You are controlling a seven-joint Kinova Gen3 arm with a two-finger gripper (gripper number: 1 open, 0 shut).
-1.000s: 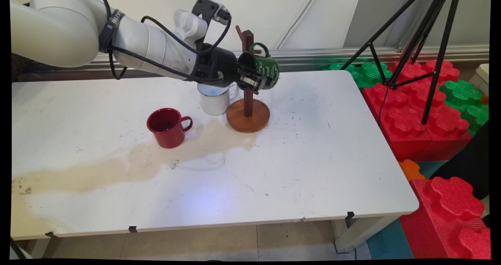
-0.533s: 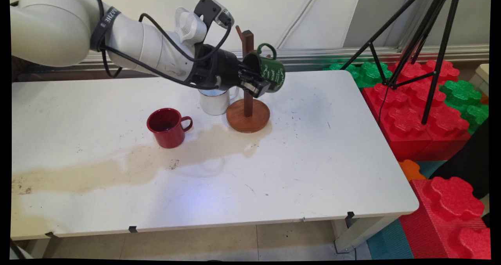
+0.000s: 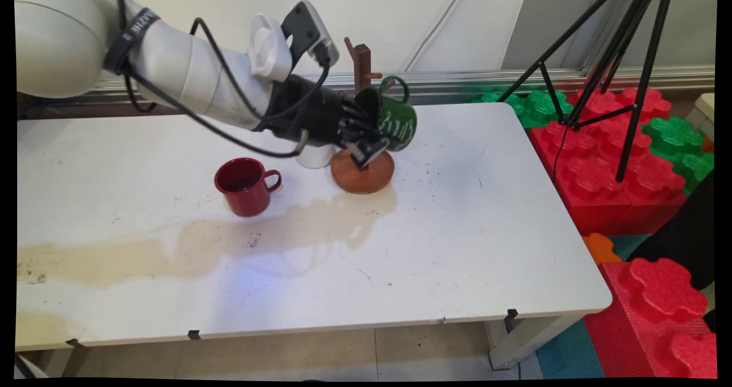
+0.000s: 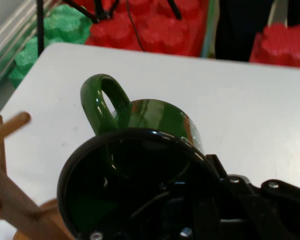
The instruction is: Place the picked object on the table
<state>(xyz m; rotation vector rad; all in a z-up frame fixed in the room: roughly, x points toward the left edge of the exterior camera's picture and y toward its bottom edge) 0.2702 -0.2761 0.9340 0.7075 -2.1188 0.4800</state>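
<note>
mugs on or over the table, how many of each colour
green mug, held in the gripper: 1
red mug: 1
white mug, mostly hidden behind the arm: 1
total: 3

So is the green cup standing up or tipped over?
Tipped on its side. The claw holds the green cup in the air by its rim, mouth facing the arm, handle up, beside the wooden mug tree.
</note>
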